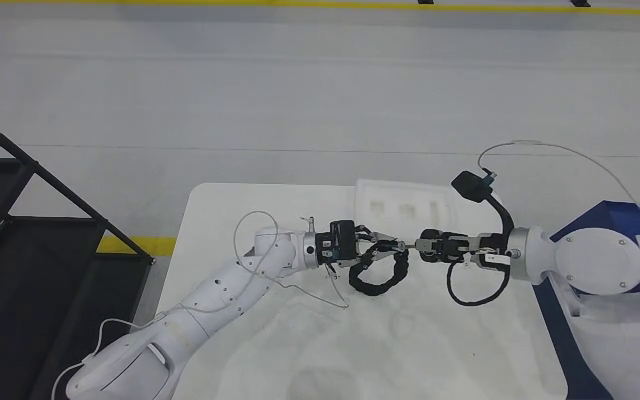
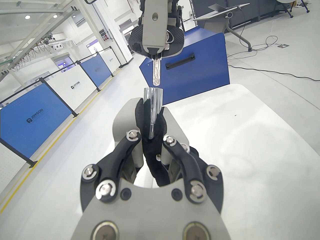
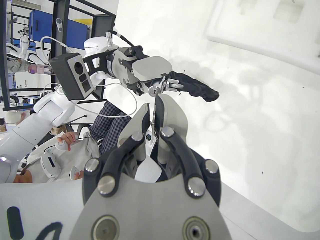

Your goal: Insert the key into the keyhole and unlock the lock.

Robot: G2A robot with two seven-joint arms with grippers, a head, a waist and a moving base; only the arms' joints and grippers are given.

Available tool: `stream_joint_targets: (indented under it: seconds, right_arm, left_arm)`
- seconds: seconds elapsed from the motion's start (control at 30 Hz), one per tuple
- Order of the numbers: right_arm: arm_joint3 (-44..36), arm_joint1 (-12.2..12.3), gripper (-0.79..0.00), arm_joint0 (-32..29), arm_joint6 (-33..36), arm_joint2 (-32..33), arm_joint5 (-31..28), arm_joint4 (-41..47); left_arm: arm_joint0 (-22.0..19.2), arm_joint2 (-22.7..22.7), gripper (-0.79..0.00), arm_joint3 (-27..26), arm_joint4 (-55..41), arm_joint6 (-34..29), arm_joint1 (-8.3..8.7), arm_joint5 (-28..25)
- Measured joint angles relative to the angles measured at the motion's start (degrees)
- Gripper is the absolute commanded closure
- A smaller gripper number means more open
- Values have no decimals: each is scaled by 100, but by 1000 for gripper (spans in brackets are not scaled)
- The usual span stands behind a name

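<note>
**Key tip just short of the keyhole**

In the middle of the top view the 2 arms meet nose to nose above the white table [image 1: 460, 350]. The left gripper [image 2: 150, 123] is clamped tight on the lock [image 2: 153, 106], a polished chrome barrel. A black fabric-sleeved cable [image 3: 197, 87] loops off it, soft and limp-looking. The right gripper [image 3: 153, 109] is pinched closed on the bow of the key [image 2: 156, 72]. Its slim, flat, dimpled metal blade points straight at the barrel's end, just short of it and not touching. The keyhole [image 3: 153, 91] is a small slot in the round chrome face turned toward the key.

To my eye this is the alignment step, with insertion not yet begun. Doing it well means matching the flat of the blade to the slot, keeping blade and barrel on 1 line, then easing in slowly. The chrome looks slick, so a skewed push might skate off the face or twist the barrel in its grip.
</note>
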Motion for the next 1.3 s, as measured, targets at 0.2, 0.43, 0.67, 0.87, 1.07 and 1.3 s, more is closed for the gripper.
stream_joint_targets:
  seconds: [0.2, 0.43, 0.67, 0.87, 1.07, 1.3]
  right_arm:
    - [12, 25, 0, -1, -29, -51, -6, -5]
    - [26, 48, 0, 23, -84, -96, -14, 42]
    - [67, 75, 0, 56, -106, -151, -10, 32]
    - [96, 94, 0, 74, -129, -184, -17, 70]
    - [115, 113, 0, 102, -141, -230, -27, 95]
    - [123, 135, 0, 125, -177, -272, -17, 124]
  left_arm:
    - [20, -26, 0, 30, 33, 21, -27, -51]
    - [43, -58, 0, 79, 69, 32, -56, -82]
    - [61, -101, 0, 88, 123, 47, -77, -116]
    - [79, -140, 0, 78, 175, 57, -87, -137]
    - [99, -161, 0, 60, 228, 35, -104, -147]
    - [110, -193, 0, 63, 268, 29, -123, -173]
